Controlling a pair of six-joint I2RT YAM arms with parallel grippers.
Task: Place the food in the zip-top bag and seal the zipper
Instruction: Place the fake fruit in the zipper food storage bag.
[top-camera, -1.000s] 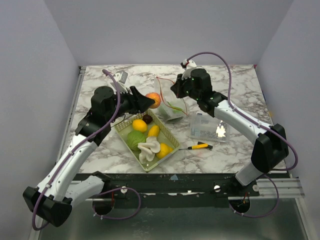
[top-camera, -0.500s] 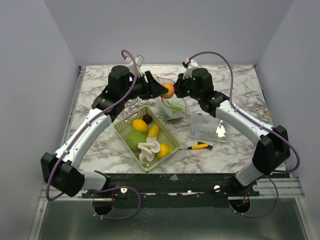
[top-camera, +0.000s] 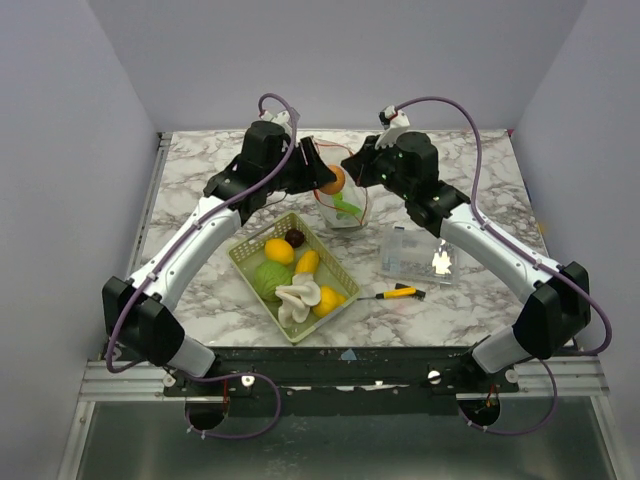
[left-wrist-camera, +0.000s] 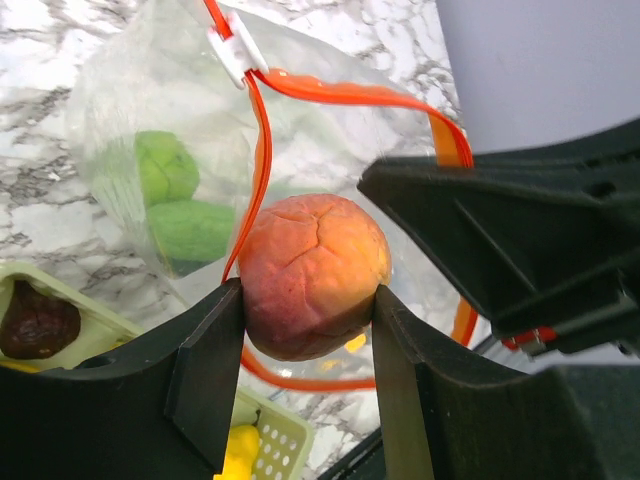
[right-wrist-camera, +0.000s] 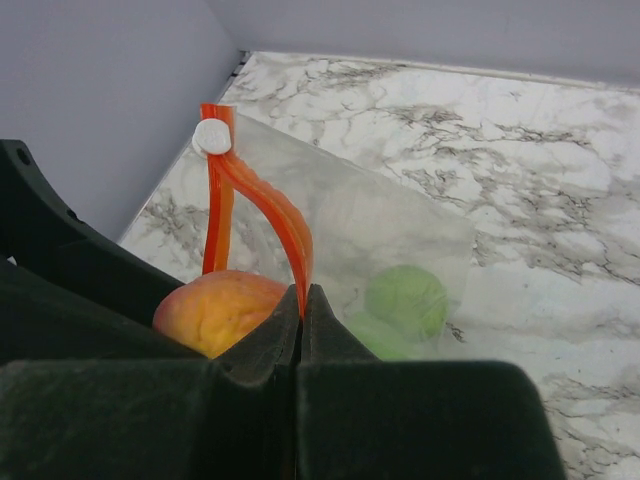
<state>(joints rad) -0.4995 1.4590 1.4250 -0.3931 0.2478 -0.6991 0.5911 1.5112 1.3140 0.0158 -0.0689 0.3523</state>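
Aloft, left hand (left-wrist-camera: 305, 335) gripping peach (left-wrist-camera: 313, 272) at zip-top bag (left-wrist-camera: 130, 110), right hand (right-wrist-camera: 301, 318) pinching zipper (right-wrist-camera: 272, 215)

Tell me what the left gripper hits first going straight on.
Probably the zip-top bag: the left gripper, shut on the peach, points into its open mouth, so the plastic wall or the green food inside comes first; depth unclear.

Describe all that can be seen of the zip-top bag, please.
The zip-top bag is soft clear plastic, crinkled, with a red-orange zipper strip and a white slider. Its mouth is open. The right claw pinches the strip and holds it up. Inside lies green food. The peach in the left claw sits at the mouth.
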